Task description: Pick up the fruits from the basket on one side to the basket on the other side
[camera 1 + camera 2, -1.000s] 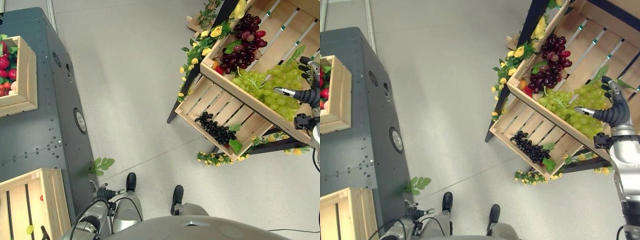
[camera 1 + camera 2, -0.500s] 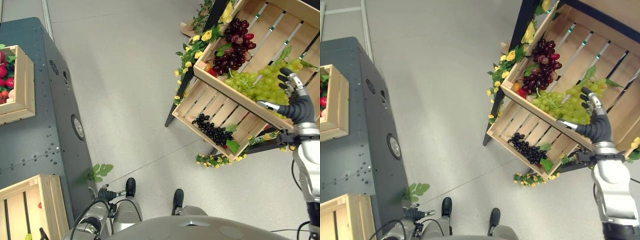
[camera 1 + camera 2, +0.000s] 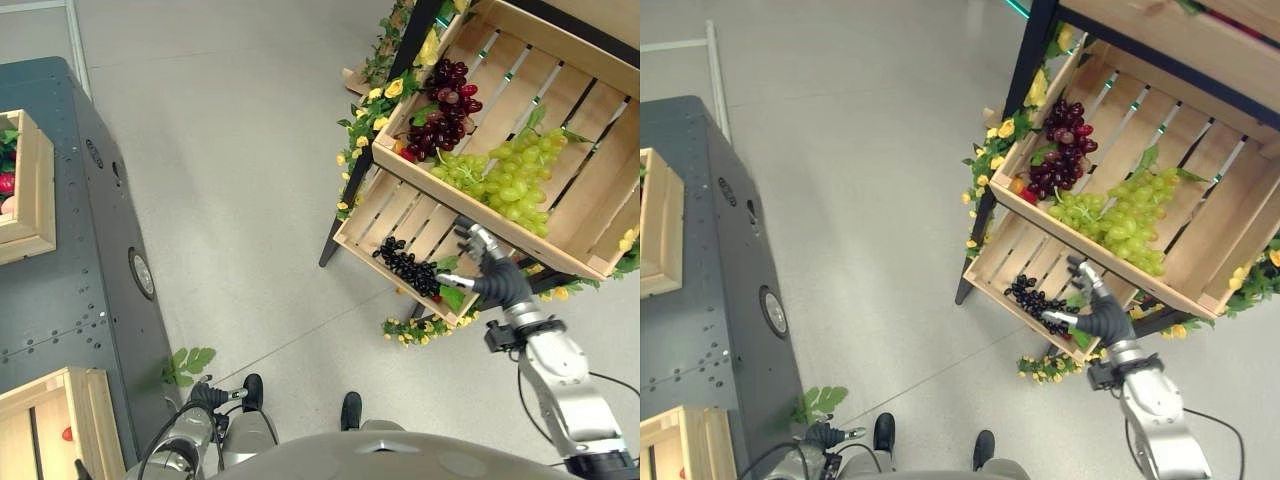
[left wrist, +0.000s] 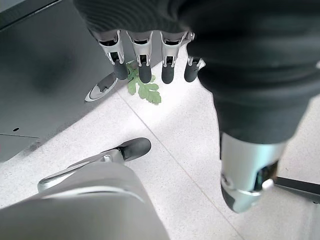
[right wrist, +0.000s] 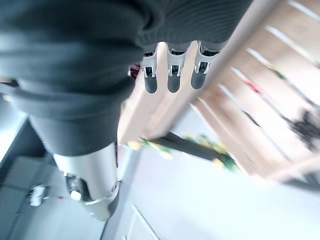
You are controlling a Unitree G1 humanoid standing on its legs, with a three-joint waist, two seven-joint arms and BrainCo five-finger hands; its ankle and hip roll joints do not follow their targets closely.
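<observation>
Right hand (image 3: 497,283) at front edge of lower crate (image 3: 420,235), fingers straight, empty | black grapes (image 3: 410,266) just beside, green grapes (image 3: 505,178) above | left hand (image 4: 150,60) relaxed near cabinet (image 3: 90,260)

Right hand (image 3: 497,283) raised, fingers (image 5: 172,77) straight, left hand (image 4: 235,75) hanging low

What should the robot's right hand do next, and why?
Probably draw back, empty, to the robot's side. The right hand hovers open at the lower crate's front edge, holding nothing, having moved away from the green grapes.
</observation>
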